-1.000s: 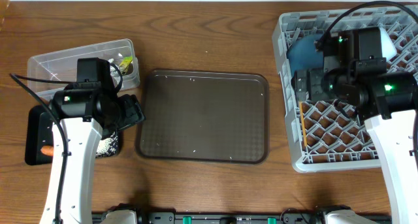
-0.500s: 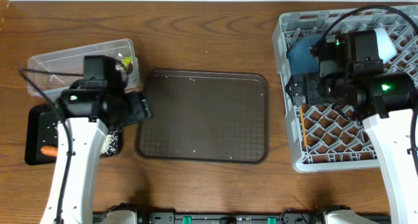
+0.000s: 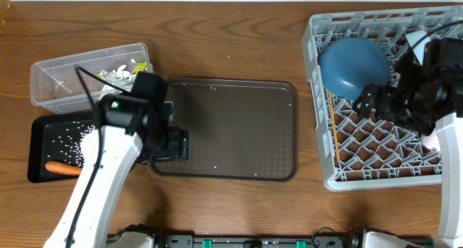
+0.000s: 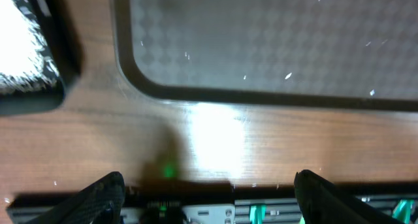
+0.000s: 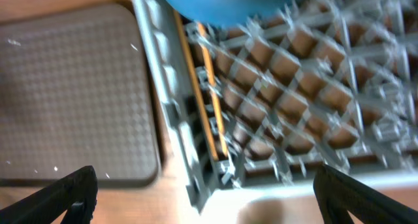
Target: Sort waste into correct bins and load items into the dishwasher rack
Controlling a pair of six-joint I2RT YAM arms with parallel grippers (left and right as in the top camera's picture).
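The grey dishwasher rack (image 3: 340, 177) stands at the right. A wide blue bowl (image 3: 352, 66) leans in its back left part, and two wooden chopsticks (image 3: 334, 132) lie along its left wall. My right gripper (image 3: 374, 101) hovers over the rack, open and empty. The right wrist view shows the bowl (image 5: 222, 2), the chopsticks (image 5: 204, 87) and the rack (image 5: 294, 93). My left gripper (image 3: 176, 143) is open and empty over the brown serving tray's left edge. The black tray (image 3: 40, 143) holds white rice (image 3: 78, 136) and an orange carrot (image 3: 64, 168). The clear tub (image 3: 58, 71) holds wrapper scraps (image 3: 119, 73). The cups are partly hidden.
The dark-brown serving tray (image 3: 231, 125) lies in the middle, with a few crumbs on it; it also shows in the left wrist view (image 4: 261, 41). The black tray's rice corner (image 4: 19, 54) is at that view's left. The table's front edge is at that view's bottom.
My left arm swung right from above the black tray to the serving tray's left edge, uncovering the rice. My right arm drew back to the right, uncovering the blue bowl.
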